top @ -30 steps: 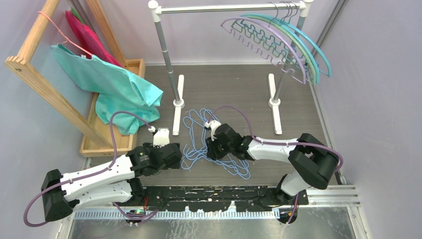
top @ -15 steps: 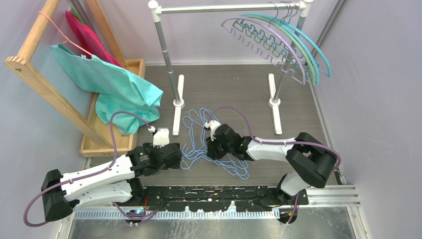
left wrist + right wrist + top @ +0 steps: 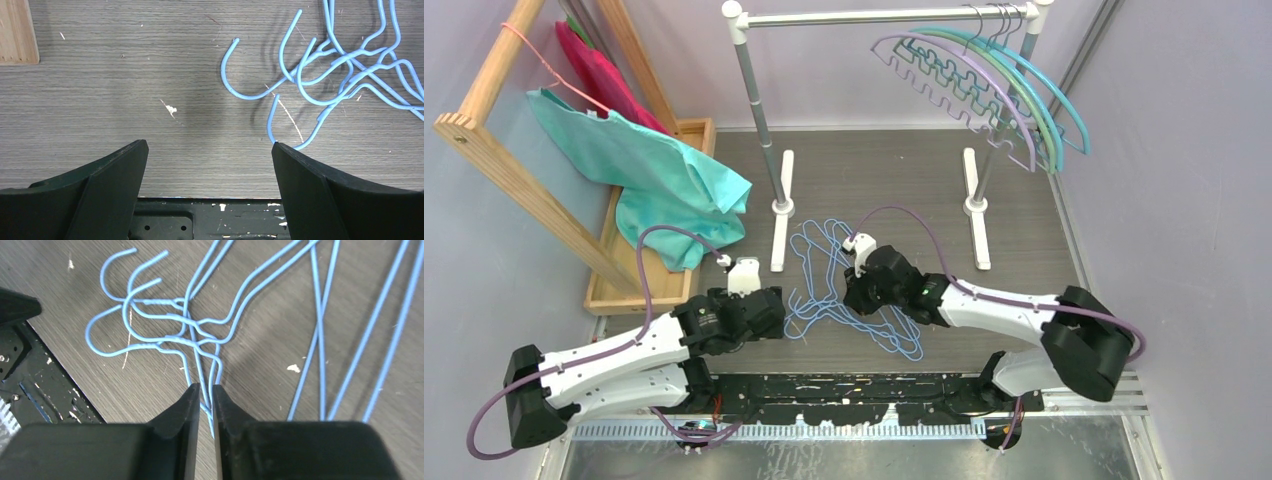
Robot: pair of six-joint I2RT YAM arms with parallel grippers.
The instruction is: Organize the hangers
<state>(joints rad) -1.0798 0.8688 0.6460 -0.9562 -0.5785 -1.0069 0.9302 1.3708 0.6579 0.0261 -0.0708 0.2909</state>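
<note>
Several light-blue wire hangers [image 3: 824, 290] lie tangled on the dark floor between my two grippers. My right gripper [image 3: 852, 297] is nearly shut and empty, just above the wires of the light-blue hangers [image 3: 200, 347]. My left gripper [image 3: 207, 165] is open and empty, low over the floor just left of the pile; hanger hooks [image 3: 260, 75] lie ahead of its right finger. Several arched teal, green and purple hangers [image 3: 984, 80] with zigzag bars hang at the right end of the metal rail [image 3: 874, 17].
The metal rack's two white feet [image 3: 781, 205] [image 3: 975, 205] stand behind the pile. A wooden frame [image 3: 514, 170] at left carries a pink hanger [image 3: 549, 75] with a teal garment [image 3: 654, 175] over a wooden tray [image 3: 624, 285]. A black base plate [image 3: 200, 220] lies under my left gripper.
My right gripper has risen slightly, nearly shut above the blue wires, and its forearm swung outward. The left arm has barely moved.
</note>
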